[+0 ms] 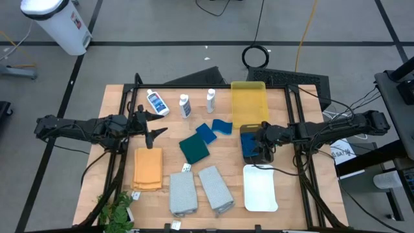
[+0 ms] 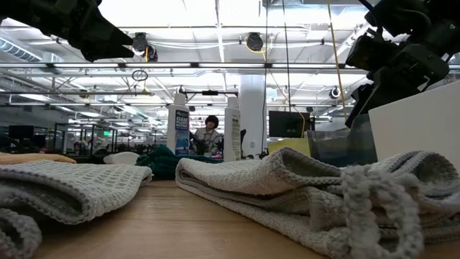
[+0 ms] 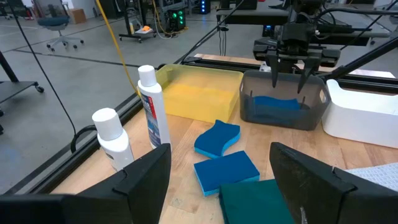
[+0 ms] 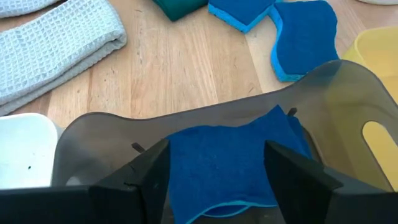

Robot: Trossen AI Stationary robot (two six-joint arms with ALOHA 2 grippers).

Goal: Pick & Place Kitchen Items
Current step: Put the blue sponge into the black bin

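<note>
Sponge (image 4: 230, 158) | we judge it light, soft, squashy; best pinched across its 2 long edges | it lies flat inside the grey tray (image 4: 348, 93), directly under the right gripper (image 4: 217, 171) | we see the fingers spread apart, holding nothing | left gripper (image 3: 221, 180) also open, waiting near 2 more sponges (image 3: 225, 171).

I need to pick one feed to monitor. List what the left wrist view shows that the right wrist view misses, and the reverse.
Left wrist only: two upright white bottles, the whole yellow tray, and the right pincer open above the grey tray.
Right wrist only: a second grey towel.
Both: the blue sponge in the grey tray, two loose sponges, one grey towel and the green cloth.
</note>
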